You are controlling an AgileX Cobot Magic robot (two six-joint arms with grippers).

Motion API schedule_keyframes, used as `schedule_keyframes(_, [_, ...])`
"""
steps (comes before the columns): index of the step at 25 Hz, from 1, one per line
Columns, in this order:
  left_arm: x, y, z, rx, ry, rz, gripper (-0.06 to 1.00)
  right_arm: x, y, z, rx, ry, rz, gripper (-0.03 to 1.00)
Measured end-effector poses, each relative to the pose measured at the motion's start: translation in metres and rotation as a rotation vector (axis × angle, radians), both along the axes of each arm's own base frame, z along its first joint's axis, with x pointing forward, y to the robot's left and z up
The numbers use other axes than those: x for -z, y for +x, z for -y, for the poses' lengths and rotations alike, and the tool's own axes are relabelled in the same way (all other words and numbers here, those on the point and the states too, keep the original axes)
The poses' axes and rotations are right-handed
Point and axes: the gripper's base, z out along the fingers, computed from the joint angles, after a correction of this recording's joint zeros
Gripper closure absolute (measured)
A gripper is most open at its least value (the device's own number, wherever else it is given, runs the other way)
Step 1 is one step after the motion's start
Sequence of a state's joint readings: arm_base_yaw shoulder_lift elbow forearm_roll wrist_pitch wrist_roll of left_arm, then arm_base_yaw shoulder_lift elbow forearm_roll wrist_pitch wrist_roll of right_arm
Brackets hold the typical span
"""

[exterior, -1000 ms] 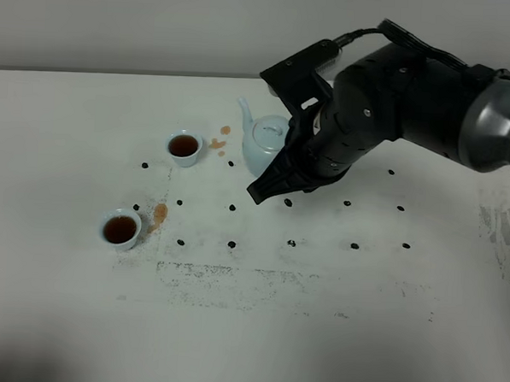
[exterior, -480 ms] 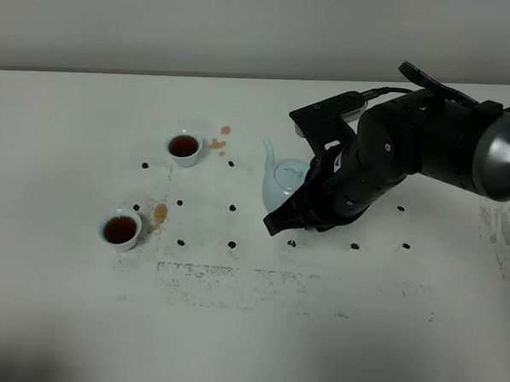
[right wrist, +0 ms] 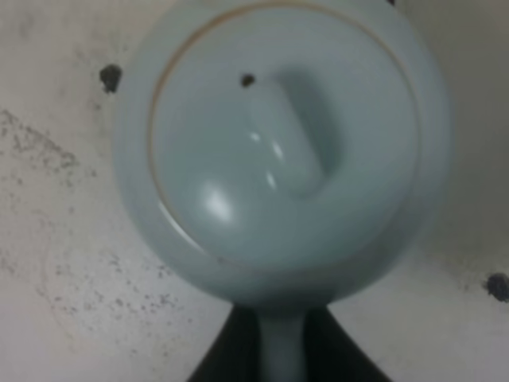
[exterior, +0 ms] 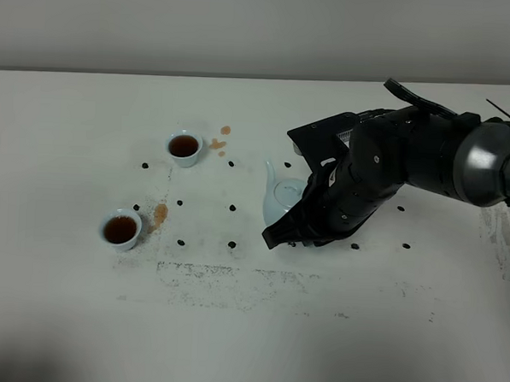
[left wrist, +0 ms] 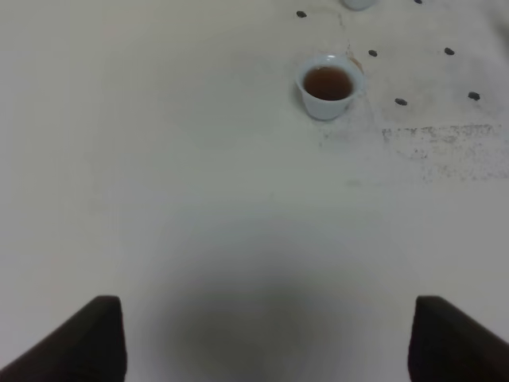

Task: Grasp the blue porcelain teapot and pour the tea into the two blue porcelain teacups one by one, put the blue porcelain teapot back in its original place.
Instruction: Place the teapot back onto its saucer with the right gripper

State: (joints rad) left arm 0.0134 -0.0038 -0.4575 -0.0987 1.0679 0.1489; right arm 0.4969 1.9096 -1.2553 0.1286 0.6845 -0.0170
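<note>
The blue porcelain teapot (exterior: pixel 279 197) stands upright, low at the table's middle; whether it touches the surface I cannot tell. In the right wrist view its lid and knob (right wrist: pixel 290 131) fill the frame. My right gripper (exterior: pixel 293 224) (right wrist: pixel 280 360) is shut on its handle, and the black arm hides its right side. Two blue porcelain teacups hold brown tea: one at the back (exterior: pixel 184 146), one nearer the front left (exterior: pixel 120 228) (left wrist: pixel 327 83). My left gripper (left wrist: pixel 266 342) hangs open above bare table, well short of the nearer cup.
Brown tea spots lie beside the front cup (exterior: pixel 160 212) and near the back cup (exterior: pixel 216 142). Small black dots (exterior: pixel 233 208) mark the white table (exterior: pixel 77 319), and a scuffed grey patch (exterior: pixel 259 281) runs across its front middle.
My right arm has carried the teapot away from the cups, to the right and toward the front, and brought it lower. The cups and the left gripper have not moved.
</note>
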Motion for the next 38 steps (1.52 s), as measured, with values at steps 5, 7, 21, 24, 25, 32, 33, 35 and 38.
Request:
schedule_keyframes(5, [0.000, 0.000, 0.000, 0.000, 0.000, 0.000, 0.22, 0.007, 0.001, -0.001, 0.001, -0.007, -0.014, 0.88])
schedule_keyframes(7, [0.000, 0.000, 0.000, 0.000, 0.000, 0.000, 0.22, 0.012, 0.001, -0.001, 0.001, -0.013, -0.026, 0.88])
schedule_keyframes(21, [0.000, 0.000, 0.000, 0.000, 0.000, 0.000, 0.22, 0.026, 0.003, -0.003, 0.015, -0.011, -0.055, 0.88])
schedule_keyframes(24, [0.000, 0.000, 0.000, 0.000, 0.000, 0.000, 0.22, 0.028, 0.003, -0.003, 0.016, -0.010, -0.058, 0.88])
schedule_keyframes(25, [0.000, 0.000, 0.000, 0.000, 0.000, 0.000, 0.22, 0.028, 0.003, -0.003, 0.016, -0.011, -0.058, 0.88])
schedule_keyframes(32, [0.000, 0.000, 0.000, 0.000, 0.000, 0.000, 0.22, 0.028, 0.003, -0.003, 0.017, -0.010, -0.058, 0.88])
schedule_keyframes(33, [0.000, 0.000, 0.000, 0.000, 0.000, 0.000, 0.22, 0.028, 0.003, -0.003, 0.017, -0.010, -0.058, 0.88])
schedule_keyframes(35, [0.000, 0.000, 0.000, 0.000, 0.000, 0.000, 0.22, 0.028, 0.003, -0.003, 0.017, -0.010, -0.058, 0.88])
schedule_keyframes(38, [0.000, 0.000, 0.000, 0.000, 0.000, 0.000, 0.22, 0.028, 0.003, -0.003, 0.020, -0.006, -0.060, 0.88])
